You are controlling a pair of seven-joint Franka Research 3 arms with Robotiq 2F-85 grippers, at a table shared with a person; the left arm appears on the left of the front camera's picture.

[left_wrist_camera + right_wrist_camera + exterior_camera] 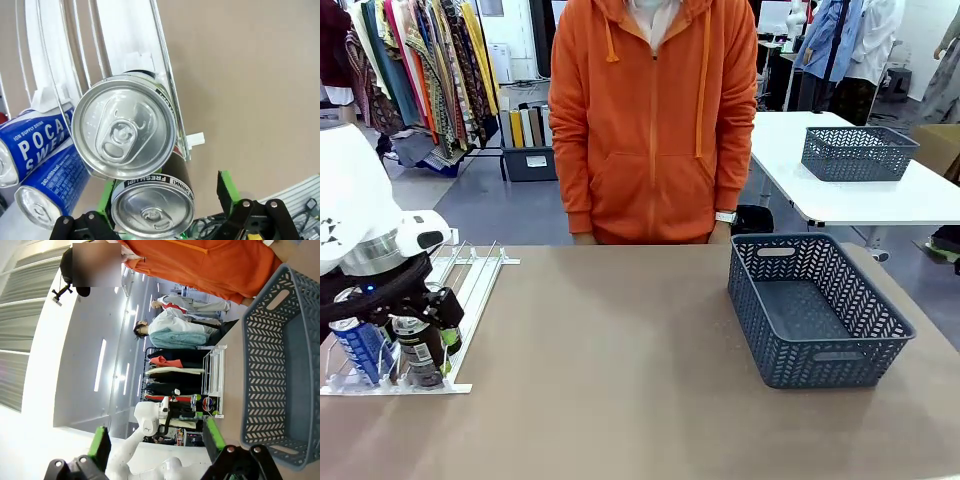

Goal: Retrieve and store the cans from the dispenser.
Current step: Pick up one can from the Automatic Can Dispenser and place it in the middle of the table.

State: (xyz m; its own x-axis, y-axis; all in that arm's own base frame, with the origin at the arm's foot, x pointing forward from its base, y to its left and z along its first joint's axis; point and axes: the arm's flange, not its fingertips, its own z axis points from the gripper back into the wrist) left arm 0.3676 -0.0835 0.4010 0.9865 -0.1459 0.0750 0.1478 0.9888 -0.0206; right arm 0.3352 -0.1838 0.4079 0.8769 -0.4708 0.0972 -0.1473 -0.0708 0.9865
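Note:
The white railed dispenser [470, 285] lies at the table's left. At its front lip stand a blue-and-white Pocari Sweat can [360, 348] and a dark can [419, 352]. My left gripper [424, 338] hangs over that dark can. In the left wrist view the left gripper [165, 200] is open, its green pads either side of the front dark can [152, 209]; the right pad [225, 192] stands off it. A second dark can [124, 132] sits just behind in the same lane, with two Pocari cans [35, 145] beside. My right gripper [156, 442] is open and holds nothing.
A dark grey mesh basket [840, 355] with nothing in it sits at the table's right, also the basket [260, 340] in the right wrist view. A person in an orange hoodie [655, 120] stands at the far edge. A second basket [858, 152] rests on another table behind.

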